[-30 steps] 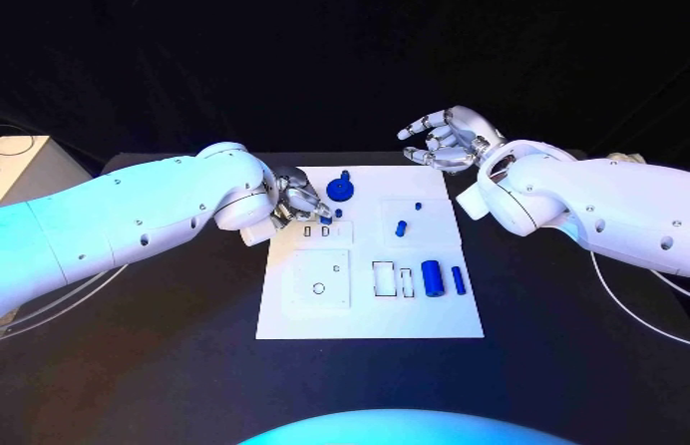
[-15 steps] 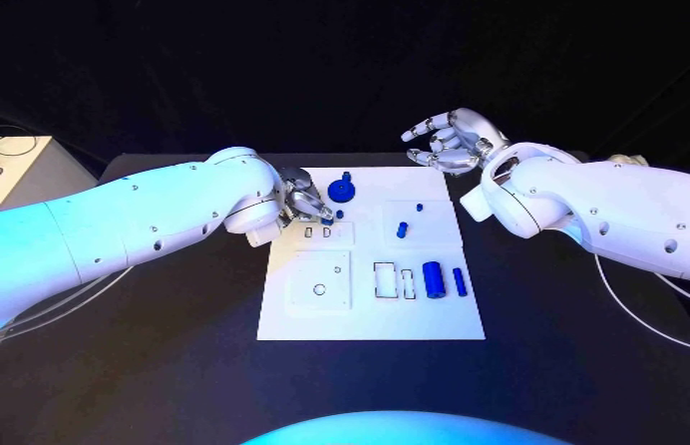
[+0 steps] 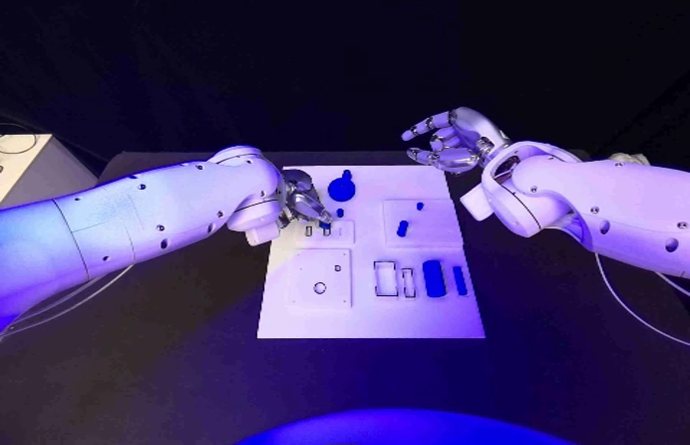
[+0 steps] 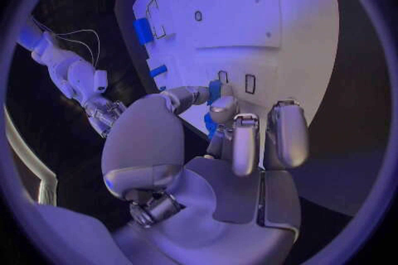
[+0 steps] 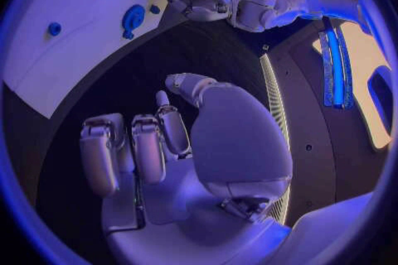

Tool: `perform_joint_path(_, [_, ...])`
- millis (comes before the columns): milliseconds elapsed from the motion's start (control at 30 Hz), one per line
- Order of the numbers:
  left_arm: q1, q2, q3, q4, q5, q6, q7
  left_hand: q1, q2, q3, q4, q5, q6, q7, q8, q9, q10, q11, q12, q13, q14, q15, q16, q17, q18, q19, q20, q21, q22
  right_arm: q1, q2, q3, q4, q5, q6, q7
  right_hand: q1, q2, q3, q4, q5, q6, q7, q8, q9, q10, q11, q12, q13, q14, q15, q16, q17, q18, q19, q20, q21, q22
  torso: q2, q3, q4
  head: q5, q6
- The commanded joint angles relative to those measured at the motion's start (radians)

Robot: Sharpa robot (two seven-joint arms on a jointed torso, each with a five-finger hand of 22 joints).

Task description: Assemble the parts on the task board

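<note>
Several smooth blue parts (image 3: 433,278) (cylinders, a disc) on flat white task board (image 3: 371,315).

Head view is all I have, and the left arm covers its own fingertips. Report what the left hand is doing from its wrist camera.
Observer: The left hand pinches a small blue part between its thumb and a finger.
Operator: Give me where that part sits relative to the board.
Observer: It is over the task board, beside two small rectangular slots. I cannot tell whether it touches the board.
Operator: Now report the right palm.
Observer: The right hand holds nothing. Its palm is bare, and the black table lies beyond its fingers.
</note>
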Motion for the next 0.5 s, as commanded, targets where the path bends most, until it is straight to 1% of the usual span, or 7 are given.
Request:
perform_joint_path(33, [-0.001, 0.004, -0.004, -0.004, -0.013, 0.044, -0.005, 0.013, 0.000, 0.146, -0.151, 0.004, 0.040, -0.035, 0.005, 0.236, 0.009, 0.002, 0.006, 0.002, 0.100, -0.006, 0.002, 0.251, -0.005, 0.009, 0.000, 0.004, 0.000, 0.000, -0.001, 0.000, -0.001, 0.000, 0.008, 0.003, -0.008, -0.001, 0.000, -0.003, 0.002, 0.004, 0.003, -0.004, -0.001, -0.002, 0.001, 0.000, 0.039, 0.088, 0.006, -0.006, 0.204, -0.001, 0.100, 0.006, -0.006, 0.245, 0.000, -0.0007, 0.0001, -0.004, -0.004])
perform_joint_path(200, [-0.001, 0.005, -0.010, -0.007, -0.013, 0.057, -0.007, 0.012, 0.000, 0.145, -0.150, 0.006, 0.041, -0.035, 0.005, 0.236, 0.009, 0.001, 0.006, 0.000, 0.099, -0.007, 0.002, 0.251, -0.005, 0.009, 0.000, 0.005, 0.000, 0.000, -0.001, 0.000, 0.000, 0.000, 0.006, 0.003, -0.008, -0.001, 0.000, -0.003, 0.002, 0.004, 0.002, -0.005, -0.001, -0.002, 0.001, 0.000, 0.038, 0.088, 0.006, -0.005, 0.204, -0.001, 0.100, 0.006, -0.006, 0.245, 0.000, -0.0006, -0.0001, -0.003, -0.007])
perform_joint_path(333, [-0.001, 0.006, -0.013, -0.010, -0.015, 0.063, -0.008, 0.012, -0.001, 0.145, -0.150, 0.008, 0.042, -0.035, 0.005, 0.236, 0.009, 0.001, 0.005, 0.000, 0.099, -0.007, 0.002, 0.250, -0.005, 0.009, -0.001, 0.004, -0.001, 0.000, -0.002, 0.000, 0.000, 0.000, 0.006, 0.004, -0.008, -0.001, 0.000, -0.003, 0.002, 0.004, 0.002, -0.005, -0.001, -0.002, 0.001, 0.000, 0.038, 0.088, 0.006, -0.005, 0.204, -0.001, 0.100, 0.006, -0.006, 0.245, -0.001, -0.0008, 0.0014, -0.003, -0.007])
perform_joint_path(500, [-0.001, 0.008, -0.015, -0.016, -0.016, 0.064, -0.008, 0.012, -0.001, 0.145, -0.150, 0.010, 0.042, -0.036, 0.005, 0.237, 0.010, 0.001, 0.006, 0.001, 0.099, -0.007, 0.002, 0.250, -0.005, 0.009, -0.001, 0.004, -0.001, 0.000, -0.002, 0.000, 0.000, 0.000, 0.007, 0.005, -0.008, -0.001, 0.000, -0.003, 0.002, 0.004, 0.002, -0.005, -0.001, -0.002, 0.001, 0.000, 0.038, 0.088, 0.006, -0.005, 0.204, -0.001, 0.100, 0.006, -0.006, 0.245, 0.000, -0.0011, 0.0003, -0.002, -0.007])
